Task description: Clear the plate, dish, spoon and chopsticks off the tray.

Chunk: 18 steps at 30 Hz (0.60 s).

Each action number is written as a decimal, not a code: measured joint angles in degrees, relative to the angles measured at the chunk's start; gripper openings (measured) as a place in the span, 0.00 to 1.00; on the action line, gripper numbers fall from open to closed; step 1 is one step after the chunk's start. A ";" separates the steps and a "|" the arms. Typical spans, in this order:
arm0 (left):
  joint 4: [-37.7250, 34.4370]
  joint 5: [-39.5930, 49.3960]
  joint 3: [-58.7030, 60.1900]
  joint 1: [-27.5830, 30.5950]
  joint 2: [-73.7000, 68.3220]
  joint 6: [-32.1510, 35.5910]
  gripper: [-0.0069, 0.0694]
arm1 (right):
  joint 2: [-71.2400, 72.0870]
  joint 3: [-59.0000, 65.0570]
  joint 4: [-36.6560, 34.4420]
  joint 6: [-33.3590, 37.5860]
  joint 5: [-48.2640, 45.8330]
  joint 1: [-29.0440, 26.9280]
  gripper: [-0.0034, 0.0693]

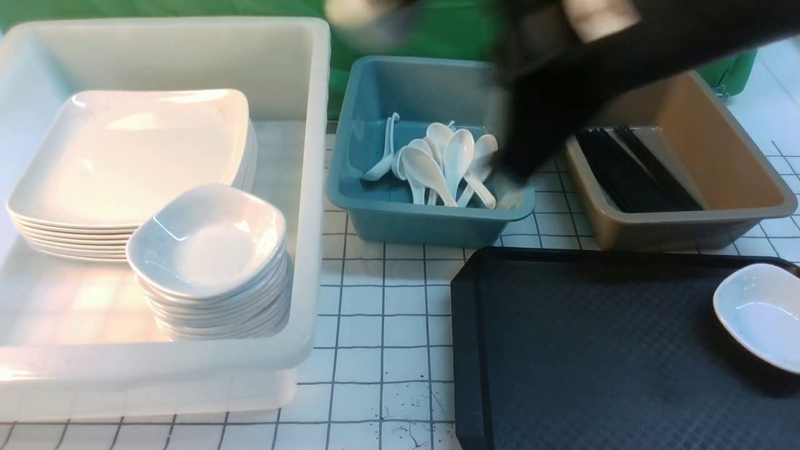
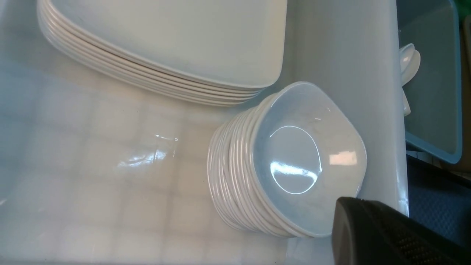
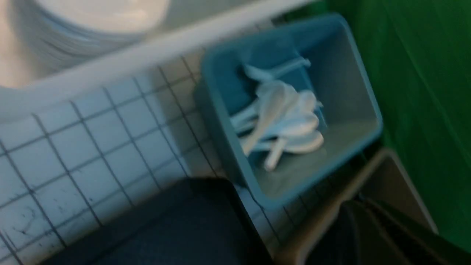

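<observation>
The black tray (image 1: 562,350) lies at the front right and holds only one small white dish (image 1: 759,315) at its right edge. Large white plates (image 1: 137,150) are stacked in the white tub (image 1: 312,187), beside a stack of small dishes (image 1: 209,240). White spoons (image 1: 444,165) lie in the teal tub (image 1: 425,225). Black chopsticks (image 1: 631,169) lie in the brown tub (image 1: 687,228). My right gripper (image 1: 515,165) is a dark blur over the teal tub's right side, and its jaws are unclear. One finger (image 2: 371,232) of my left gripper shows beside the dish stack (image 2: 301,158).
The three tubs stand in a row along the back, on a white gridded tablecloth (image 1: 381,312). A green backdrop (image 1: 437,31) is behind them. My right arm crosses above the teal and brown tubs from the upper right.
</observation>
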<state>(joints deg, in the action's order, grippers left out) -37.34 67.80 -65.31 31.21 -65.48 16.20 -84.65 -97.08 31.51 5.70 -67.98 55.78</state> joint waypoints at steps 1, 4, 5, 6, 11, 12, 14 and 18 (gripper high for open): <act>-0.33 -0.04 0.00 0.00 0.05 0.05 0.10 | 2.22 2.09 -0.39 -0.97 -0.15 -2.90 0.06; -3.99 -0.07 0.00 0.00 0.05 0.18 0.10 | 10.36 15.21 -2.66 -3.85 0.37 -19.41 0.06; -5.45 -0.07 0.00 0.00 0.05 0.30 0.10 | 11.70 19.17 -4.15 -4.15 1.23 -24.04 0.06; -6.56 -0.07 0.00 0.00 0.05 0.47 0.10 | 12.46 22.31 -5.71 -4.15 1.95 -27.65 0.06; -9.17 -0.95 0.00 -4.47 0.05 1.79 0.10 | 10.19 37.49 -16.02 -1.84 11.04 -42.50 0.25; -8.82 -1.36 0.00 -6.75 0.05 1.91 0.10 | 8.83 38.64 -16.58 -1.47 12.55 -43.62 0.31; -6.97 -2.09 0.00 -11.01 0.05 2.12 0.10 | 5.98 39.84 -17.12 -0.93 14.59 -44.57 0.42; 1.15 -4.02 0.00 -21.91 0.05 1.24 0.10 | -1.20 40.09 -17.32 2.43 18.06 -44.90 0.55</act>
<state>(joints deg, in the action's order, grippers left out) -36.19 63.78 -65.31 9.30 -65.43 17.44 -85.85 -56.99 14.19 8.14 -49.92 10.87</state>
